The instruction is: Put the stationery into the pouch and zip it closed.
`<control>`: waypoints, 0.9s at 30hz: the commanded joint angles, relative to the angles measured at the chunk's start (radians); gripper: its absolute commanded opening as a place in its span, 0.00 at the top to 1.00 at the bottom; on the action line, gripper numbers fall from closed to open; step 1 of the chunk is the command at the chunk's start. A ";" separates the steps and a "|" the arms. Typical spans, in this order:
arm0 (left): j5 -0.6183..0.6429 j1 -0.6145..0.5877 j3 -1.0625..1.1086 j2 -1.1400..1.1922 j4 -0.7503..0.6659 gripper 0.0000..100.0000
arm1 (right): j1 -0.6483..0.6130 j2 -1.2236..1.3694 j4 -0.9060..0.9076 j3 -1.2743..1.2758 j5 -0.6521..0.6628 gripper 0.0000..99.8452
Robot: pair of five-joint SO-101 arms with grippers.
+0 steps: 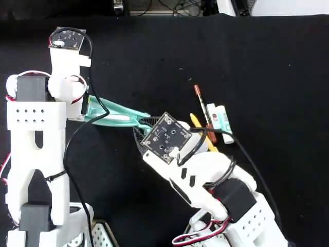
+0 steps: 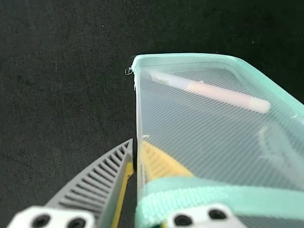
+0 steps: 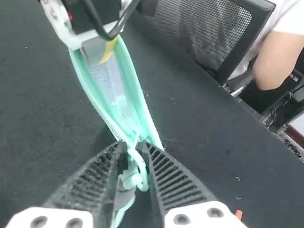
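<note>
Black cloth covers the bench (image 1: 267, 62); nearest, the right claw (image 3: 134, 148) pinches the mint zip pull (image 3: 135, 173) of the translucent mint-edged plastic pouch (image 3: 116, 90); its far end sits clamped in the left claw (image 2: 140, 154); limp, light, likely slippery, so best gripped at tab and seam, held taut.

The zip pull (image 3: 135, 179) is half concealed between the fingers of the right gripper (image 3: 134, 148). In the high view that end of the pouch (image 1: 115, 114) is in sight just left of the right arm's wrist camera (image 1: 167, 136), and a yellow item (image 1: 196, 121) is partly hidden behind it. In the left wrist view the pouch is cut off by the picture's edges, and a pen (image 2: 213, 92) inside is blurred by its ribbed wall.
</note>
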 commanded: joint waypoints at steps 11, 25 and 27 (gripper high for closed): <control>-0.012 -0.007 0.002 -0.005 0.005 0.97 | 0.020 -0.018 0.166 -0.240 -0.066 0.76; -0.014 -0.007 0.013 -0.005 0.005 0.97 | 0.552 0.085 0.350 -0.157 -0.060 0.83; -0.014 -0.007 0.013 -0.005 0.005 0.97 | 0.552 0.148 0.321 -0.056 -0.029 0.83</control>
